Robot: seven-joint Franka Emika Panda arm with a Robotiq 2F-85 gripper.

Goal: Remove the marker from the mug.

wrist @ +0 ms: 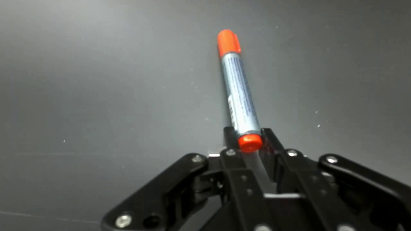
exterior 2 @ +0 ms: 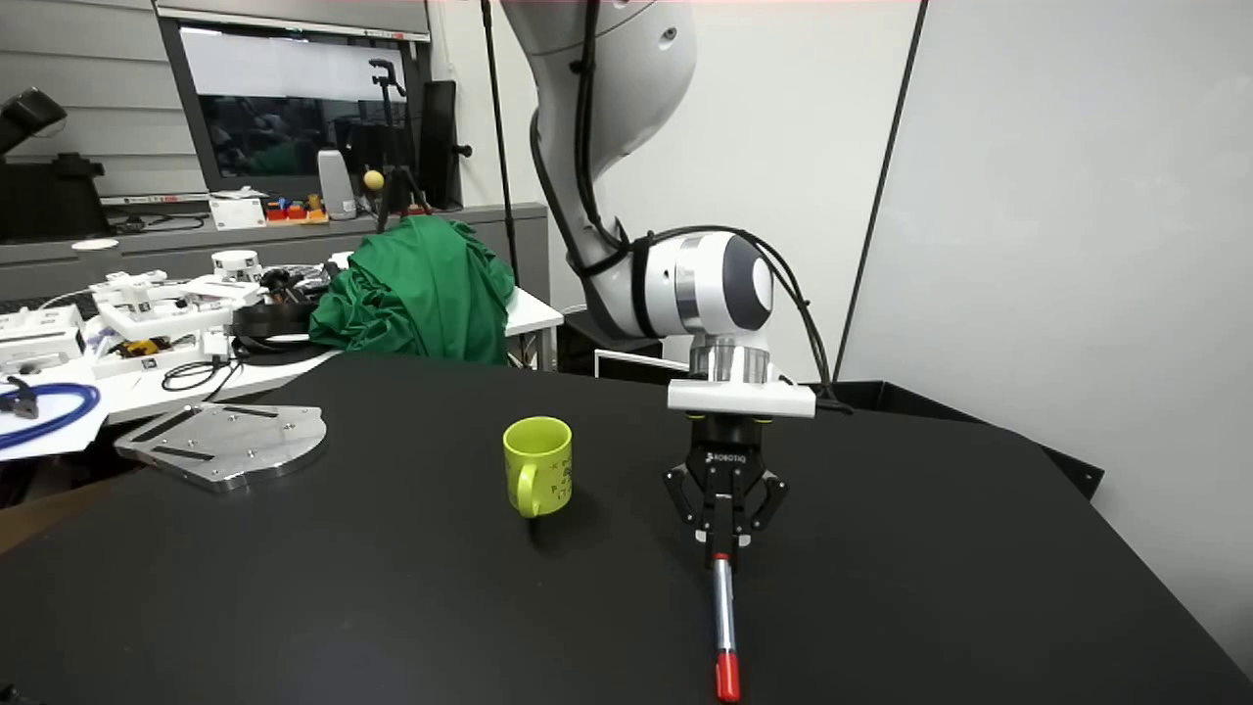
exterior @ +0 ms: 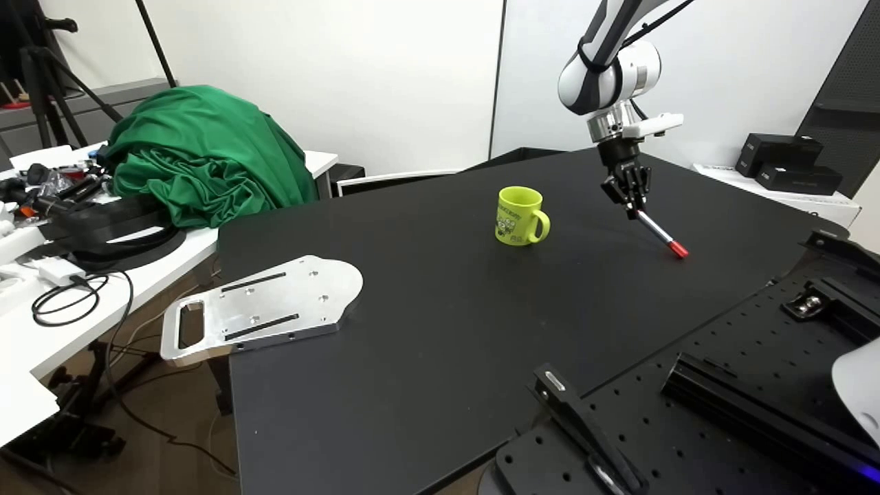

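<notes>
The mug (exterior: 517, 218) stood apart from the pincer (wrist: 248, 132), clamped around the marker (wrist: 240, 89); removal looked done, release remained.

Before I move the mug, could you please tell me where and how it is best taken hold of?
I would take the mug by its rim, opposite the handle, coming from above: it stands upright, open at the top, so the pincer could probably straddle the rim there, clear of the handle. The pincer must first release the marker it holds.
</notes>
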